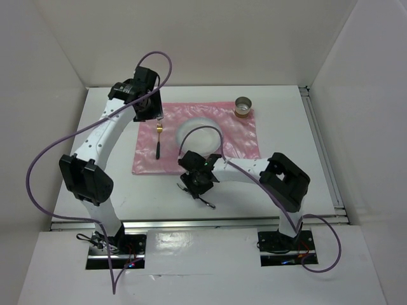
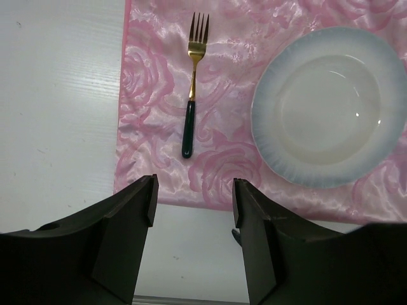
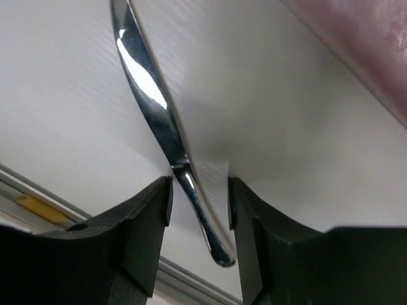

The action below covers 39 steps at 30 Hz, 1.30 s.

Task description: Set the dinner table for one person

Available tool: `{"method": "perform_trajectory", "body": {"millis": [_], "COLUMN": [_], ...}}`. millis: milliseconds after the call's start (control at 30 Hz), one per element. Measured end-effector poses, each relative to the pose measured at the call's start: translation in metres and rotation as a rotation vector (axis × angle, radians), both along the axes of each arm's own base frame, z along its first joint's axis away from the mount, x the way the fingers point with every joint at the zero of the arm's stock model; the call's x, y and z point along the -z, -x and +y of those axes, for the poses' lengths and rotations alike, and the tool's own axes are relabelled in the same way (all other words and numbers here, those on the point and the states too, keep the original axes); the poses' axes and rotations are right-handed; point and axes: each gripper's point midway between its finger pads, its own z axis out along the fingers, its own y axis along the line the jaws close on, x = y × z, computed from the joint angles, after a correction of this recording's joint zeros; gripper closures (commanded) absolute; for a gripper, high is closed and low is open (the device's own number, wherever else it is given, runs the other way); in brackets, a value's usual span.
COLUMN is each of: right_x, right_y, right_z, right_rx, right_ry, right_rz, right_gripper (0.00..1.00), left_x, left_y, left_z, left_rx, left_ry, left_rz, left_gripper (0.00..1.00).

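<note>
Presently the right claw [image 3: 199, 190] is straddling the knife [image 3: 147, 95] lying flat on the table [image 3: 267, 108], jaws half-parted and gripping nothing, presumably for lifting it onto the mat [image 3: 365, 47]; the left claw [image 2: 193, 194] is hovering open, empty.

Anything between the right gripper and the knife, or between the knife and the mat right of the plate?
Nothing visible. The knife lies on the dinner table between the open fingers of the right gripper. The mat right of the plate is bare; the cup sits farther back.
</note>
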Motion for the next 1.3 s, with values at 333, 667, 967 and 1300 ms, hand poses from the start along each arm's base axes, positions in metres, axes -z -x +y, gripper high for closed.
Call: {"method": "perform_trajectory", "body": {"millis": [333, 667, 967, 1300], "right_x": [0.005, 0.008, 0.008, -0.01], "right_y": [0.009, 0.025, 0.025, 0.048], "right_z": [-0.013, -0.007, -0.006, -0.031], "right_rx": [-0.064, -0.129, -0.119, -0.191], "right_ry": [0.012, 0.074, 0.098, 0.063], "right_rz": [-0.007, -0.086, -0.115, -0.178], "right_gripper": [0.58, 0.7, 0.99, 0.99], "left_x": [-0.023, -0.023, -0.023, -0.025], "left_y": [0.007, 0.007, 0.007, 0.008], "left_z": [0.0, -0.001, -0.001, -0.001], "left_rx": [0.006, 0.009, 0.011, 0.011], "left_ry": [0.023, 0.027, 0.029, 0.03], "left_rz": [-0.056, -0.055, -0.054, -0.059], "left_gripper": [0.33, 0.33, 0.33, 0.33]}}
